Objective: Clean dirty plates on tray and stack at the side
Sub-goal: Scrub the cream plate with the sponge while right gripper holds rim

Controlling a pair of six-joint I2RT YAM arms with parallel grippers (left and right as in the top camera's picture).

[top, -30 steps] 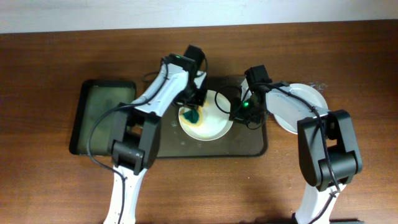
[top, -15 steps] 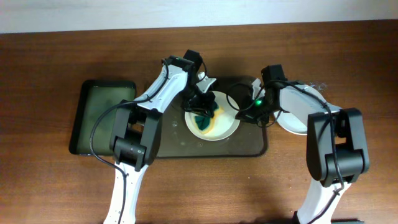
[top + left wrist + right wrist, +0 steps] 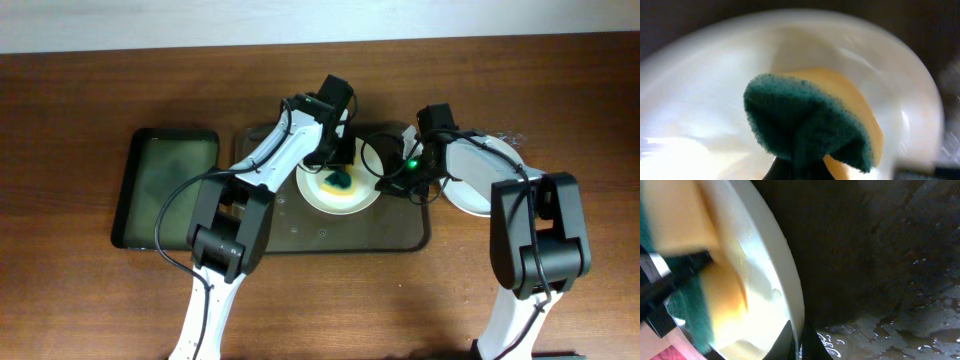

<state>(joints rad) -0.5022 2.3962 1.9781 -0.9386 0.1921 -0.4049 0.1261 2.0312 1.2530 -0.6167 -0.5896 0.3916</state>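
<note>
A white plate [image 3: 338, 190] with yellowish smears lies on the dark olive-brown tray [image 3: 400, 232]. My left gripper [image 3: 338, 172] is shut on a green and yellow sponge [image 3: 338, 182] pressed on the plate; the sponge [image 3: 810, 122] fills the left wrist view against the plate [image 3: 700, 110]. My right gripper [image 3: 385, 182] is shut on the plate's right rim [image 3: 790, 280], one finger on each side. Another white plate [image 3: 480, 175] lies on the table right of the tray, partly under my right arm. A third plate is not in view.
A smaller dark tray with a greenish inside [image 3: 165, 185] stands left of the big tray. The tray floor [image 3: 890, 255] is wet with droplets. The wooden table's [image 3: 320, 310] front part lies below the tray.
The left gripper with the sponge has moved up and to the right across the plate. The plate has shifted slightly. The right gripper stays at the rim.
</note>
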